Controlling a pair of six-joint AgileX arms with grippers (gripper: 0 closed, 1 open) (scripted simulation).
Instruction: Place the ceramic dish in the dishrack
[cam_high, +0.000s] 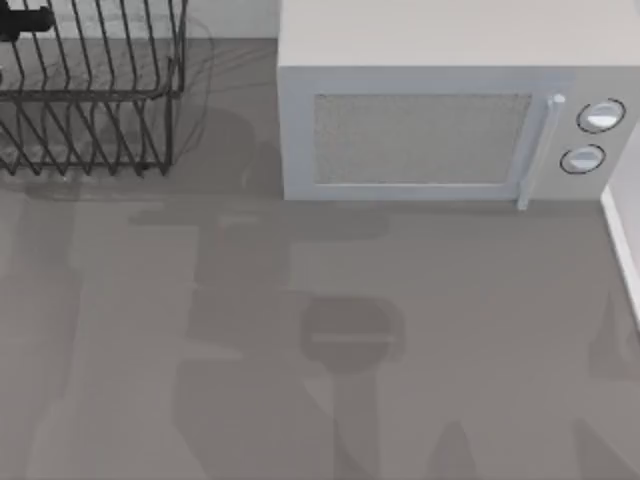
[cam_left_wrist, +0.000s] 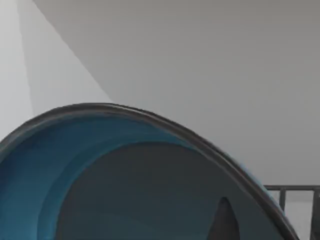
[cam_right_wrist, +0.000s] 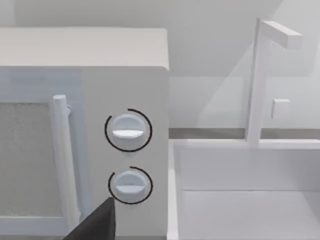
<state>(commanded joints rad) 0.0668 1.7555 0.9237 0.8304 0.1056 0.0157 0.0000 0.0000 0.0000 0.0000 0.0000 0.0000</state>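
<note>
The ceramic dish (cam_left_wrist: 100, 165) sits close in the left wrist view, blue-glazed with a grey-blue inside and a dark rim. One dark fingertip (cam_left_wrist: 223, 220) of my left gripper lies against its inside, so the gripper is shut on it. The dishrack (cam_high: 95, 90), black thin wire with slanted tines, stands at the table's far left, and a piece of its frame (cam_left_wrist: 295, 192) shows just past the dish's rim. A black part of my left arm (cam_high: 25, 22) hangs over the rack's far left end. My right gripper (cam_right_wrist: 97, 222) faces the microwave's knobs.
A white microwave (cam_high: 440, 110) with a closed door stands at the back, right of the rack. Two knobs (cam_right_wrist: 128, 131) are on its right side. A white sink (cam_right_wrist: 245, 190) with a faucet (cam_right_wrist: 260, 80) lies beyond the microwave's right side.
</note>
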